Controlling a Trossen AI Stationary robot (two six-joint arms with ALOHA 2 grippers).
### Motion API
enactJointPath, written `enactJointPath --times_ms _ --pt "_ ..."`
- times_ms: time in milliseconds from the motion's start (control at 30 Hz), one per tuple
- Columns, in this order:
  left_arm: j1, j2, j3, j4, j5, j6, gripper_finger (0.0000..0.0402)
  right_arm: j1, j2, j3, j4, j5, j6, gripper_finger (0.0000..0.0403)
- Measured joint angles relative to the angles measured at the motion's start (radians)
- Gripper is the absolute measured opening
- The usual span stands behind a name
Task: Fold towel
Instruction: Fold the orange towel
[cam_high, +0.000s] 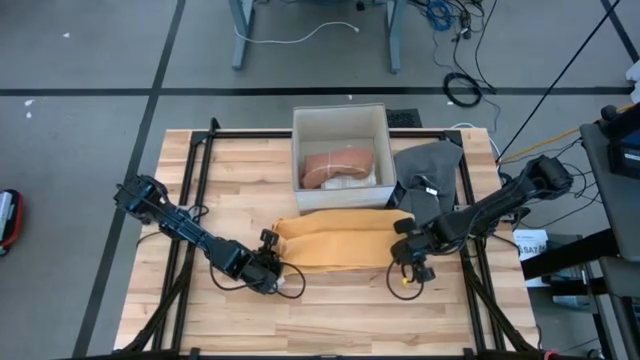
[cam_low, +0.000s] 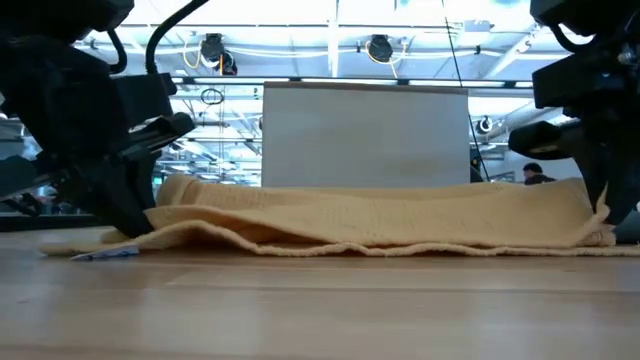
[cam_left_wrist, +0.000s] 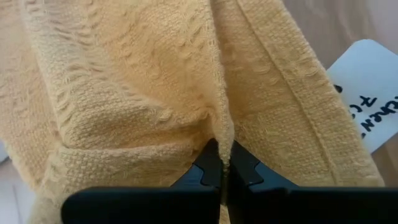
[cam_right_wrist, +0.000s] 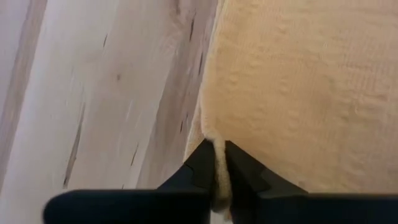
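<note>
Fingers of both grippers are pinching the yellow towel (cam_high: 340, 248). In the left wrist view the left gripper (cam_left_wrist: 222, 167) is squeezing a ridge of cloth with its jaws pressed together, no gap showing. In the right wrist view the right gripper (cam_right_wrist: 216, 157) is clamping the towel's edge, with a thin fold of cloth sitting between its tips.

From above, the towel is lying as a long band near the middle of the wooden table (cam_high: 200, 320), just at 6 o'clock of the white box (cam_high: 340, 125). The left gripper (cam_high: 272, 272) is holding its 8 o'clock end and the right gripper (cam_high: 408, 252) its 3 o'clock end. A grey cloth (cam_high: 430, 165) is resting at 1 o'clock of the towel, beside the box. A white tag (cam_left_wrist: 370, 93) is lying beside the towel near the left gripper.

Several things could go wrong from here. The right gripper is holding only a narrow lip of the edge, so a quick lift or pull could let the cloth slip out and drop that end. The left gripper seems to be gathering more than one layer, judging by the bunching around its tips, so carrying that end could drag a crumpled wad instead of a clean edge. If the arms are moving unevenly, the band could twist or the fold could land skewed. A high sweep toward 12 o'clock could also snag the box rim.
</note>
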Motion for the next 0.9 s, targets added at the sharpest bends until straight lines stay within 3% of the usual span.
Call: enactJointPath --times_ms 367,700,900 --pt "0.000 0.001 -0.001 0.010 0.008 0.003 0.0000 0.000 0.018 0.000 0.044 -0.004 0.003 0.0104" --pt "0.000 0.001 0.000 -0.030 0.010 0.004 0.0000 0.041 0.018 0.000 0.044 -0.032 0.037 0.0111" --pt "0.000 0.001 -0.001 -0.035 0.009 0.005 0.0000 0.072 0.034 0.000 0.064 0.039 0.037 0.0111"
